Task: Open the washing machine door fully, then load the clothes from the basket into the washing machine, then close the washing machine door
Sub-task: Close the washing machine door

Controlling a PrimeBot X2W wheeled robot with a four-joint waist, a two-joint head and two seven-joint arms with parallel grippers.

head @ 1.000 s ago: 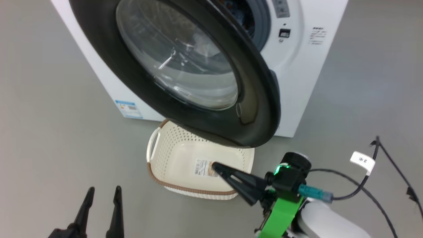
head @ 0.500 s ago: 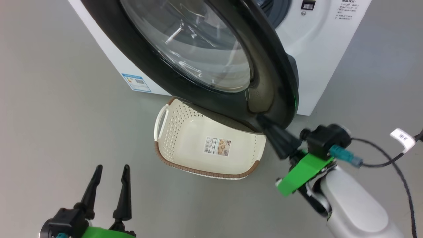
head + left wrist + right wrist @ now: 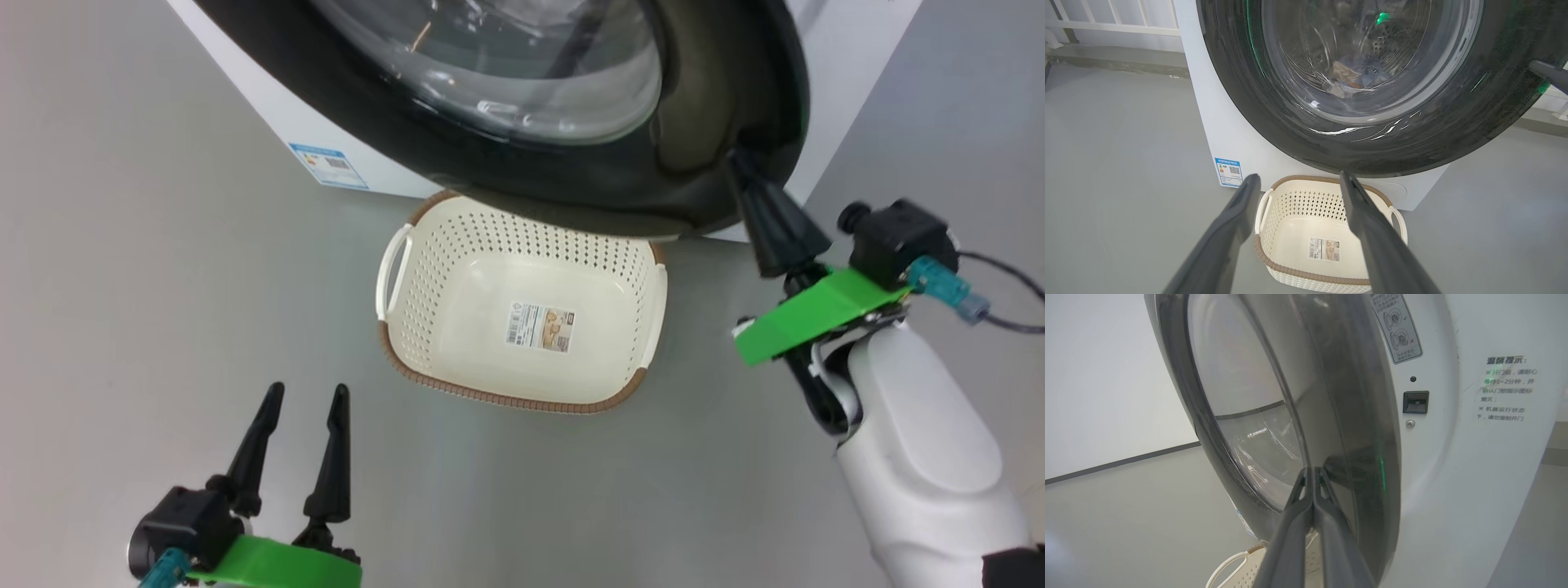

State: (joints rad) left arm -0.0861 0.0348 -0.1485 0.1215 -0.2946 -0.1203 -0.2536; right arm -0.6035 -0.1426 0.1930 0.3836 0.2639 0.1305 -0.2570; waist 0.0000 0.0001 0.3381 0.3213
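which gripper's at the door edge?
The right gripper: jaws shut, tip at the black rim of the washing machine door. The left gripper hangs low with jaws open, short of the basket, touching nothing.

Grey floor (image 3: 122,286), white railing (image 3: 1106,27) at back, grey ledge (image 3: 1114,61) beneath it, white wall (image 3: 1098,375), dark baseboard (image 3: 1118,463).

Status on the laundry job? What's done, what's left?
Done: the basket is empty, and the clothes sit behind the washing machine door glass. In hand: the shut right pincer has its tip against the door's black rim, apparently pushing it closed. Left: the door stands ajar from the washing machine front and needs latching. The left pincer is open and holds nothing.
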